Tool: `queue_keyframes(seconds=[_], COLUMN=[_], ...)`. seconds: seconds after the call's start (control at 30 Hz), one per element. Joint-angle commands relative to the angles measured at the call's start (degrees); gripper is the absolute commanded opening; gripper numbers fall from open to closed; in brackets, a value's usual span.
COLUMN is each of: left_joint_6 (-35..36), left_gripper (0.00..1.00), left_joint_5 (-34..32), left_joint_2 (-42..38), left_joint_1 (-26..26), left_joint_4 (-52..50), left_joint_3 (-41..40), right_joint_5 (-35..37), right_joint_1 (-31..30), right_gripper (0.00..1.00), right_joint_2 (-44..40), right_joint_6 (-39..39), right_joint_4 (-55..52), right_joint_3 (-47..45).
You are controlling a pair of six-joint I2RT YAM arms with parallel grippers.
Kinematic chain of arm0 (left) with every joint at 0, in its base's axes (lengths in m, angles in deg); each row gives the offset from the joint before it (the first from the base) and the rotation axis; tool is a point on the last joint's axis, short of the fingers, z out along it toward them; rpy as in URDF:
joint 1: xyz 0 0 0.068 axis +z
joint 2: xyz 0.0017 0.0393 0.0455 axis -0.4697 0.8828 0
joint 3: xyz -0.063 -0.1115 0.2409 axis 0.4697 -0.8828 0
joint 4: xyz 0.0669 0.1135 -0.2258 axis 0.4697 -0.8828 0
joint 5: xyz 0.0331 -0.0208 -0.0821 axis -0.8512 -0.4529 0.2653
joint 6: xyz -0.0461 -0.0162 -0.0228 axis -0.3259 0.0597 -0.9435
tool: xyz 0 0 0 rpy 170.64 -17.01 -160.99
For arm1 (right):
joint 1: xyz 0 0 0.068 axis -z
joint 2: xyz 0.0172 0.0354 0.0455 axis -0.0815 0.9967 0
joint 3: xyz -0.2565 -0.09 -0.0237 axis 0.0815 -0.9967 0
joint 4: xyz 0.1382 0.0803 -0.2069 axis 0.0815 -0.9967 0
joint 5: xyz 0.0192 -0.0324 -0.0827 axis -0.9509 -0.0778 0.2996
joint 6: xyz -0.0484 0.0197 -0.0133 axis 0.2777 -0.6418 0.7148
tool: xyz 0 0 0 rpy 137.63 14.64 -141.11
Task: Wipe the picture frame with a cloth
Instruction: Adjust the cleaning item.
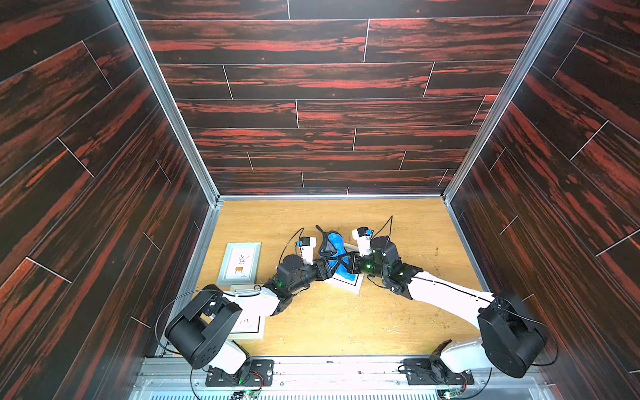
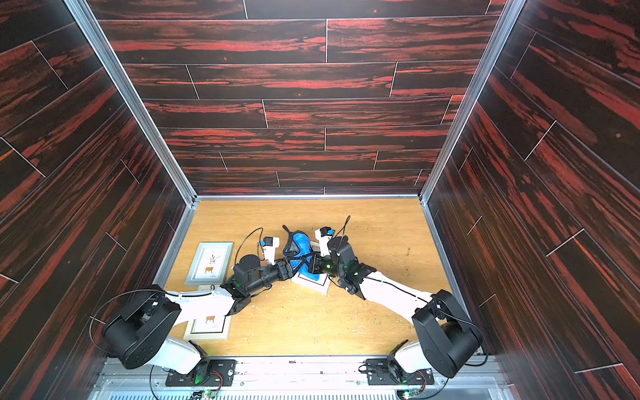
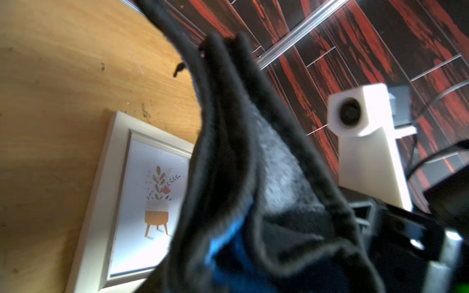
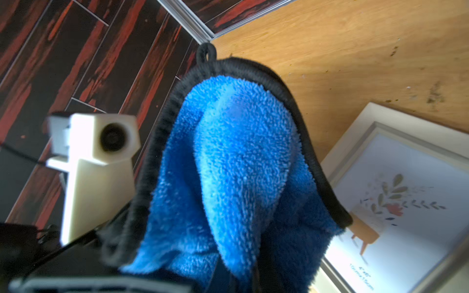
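Clamping the cloth in our right gripper, we are holding it bunched over the middle picture frame; whether our left gripper is grasping, we cannot tell. Wiping is looking mostly undone.

Wooden table bears three white picture frames.

We see the fluffy blue cloth, black-edged with a corner loop, bunched in folds over the white picture frame lying flat mid-desk.
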Motion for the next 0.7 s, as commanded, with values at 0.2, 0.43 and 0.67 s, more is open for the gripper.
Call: queue_keyframes(seconds=[0.2, 0.43, 0.67], left_joint_6=[0.0, 1.39, 9.38], left_gripper=[0.21, 0.07, 0.04], left_joint_5=[-4.15, -7.73, -10.7], left_joint_2=[-0.3, -3.2, -7.66], left_joint_1=[0.21, 2.59, 5.88], left_joint_4=[0.94, -6.6, -26.61], left_joint_3=[0.83, 1.04, 6.25], right_joint_5=[-0.75, 6.24, 14.52], right_joint_1=[-0.73, -0.62, 1.81], right_gripper=[0.0, 0.36, 0.53], right_joint_2=[0.29, -0.56, -3.27], right_joint_6=[0.6, 2.96, 4.16], right_joint_4=[1.62, -6.21, -14.02], right_joint_3=[-0.76, 1.41, 0.8])
